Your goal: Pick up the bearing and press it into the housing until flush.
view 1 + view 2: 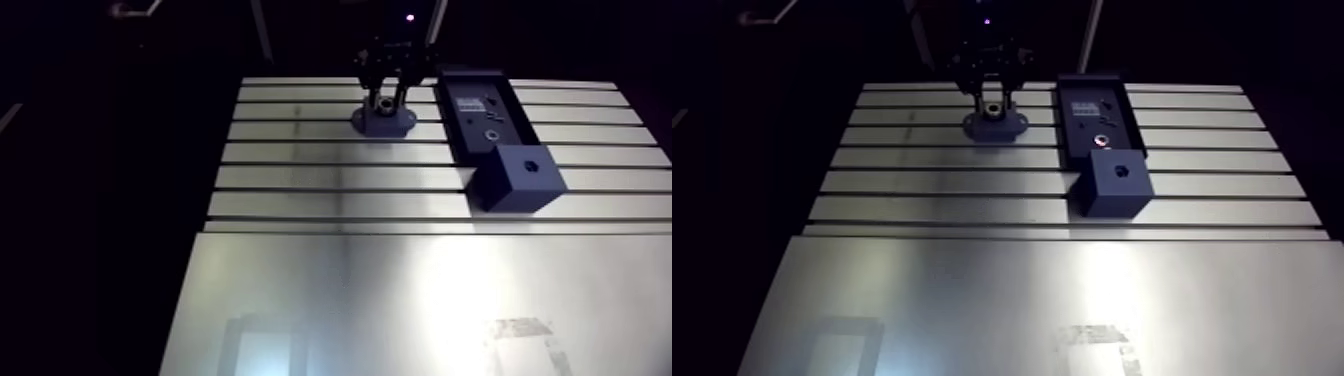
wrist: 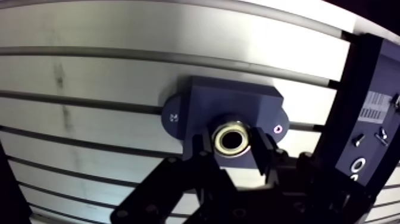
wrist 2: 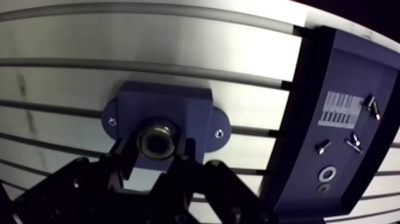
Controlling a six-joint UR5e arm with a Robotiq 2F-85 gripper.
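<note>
While the gripper [image 2: 231, 148] is clamped on the bearing [image 2: 232, 138], pickup counts as done: the bearing sits centred on the housing [image 2: 229, 101], near the far edge of the table [image 1: 300, 170]. Seating depth can't be read from above, so the press to flush looks like what's left. Right of the housing: parts tray [image 3: 342, 65] along the far edge, dark block [image 1: 520, 175] at its near end
</note>
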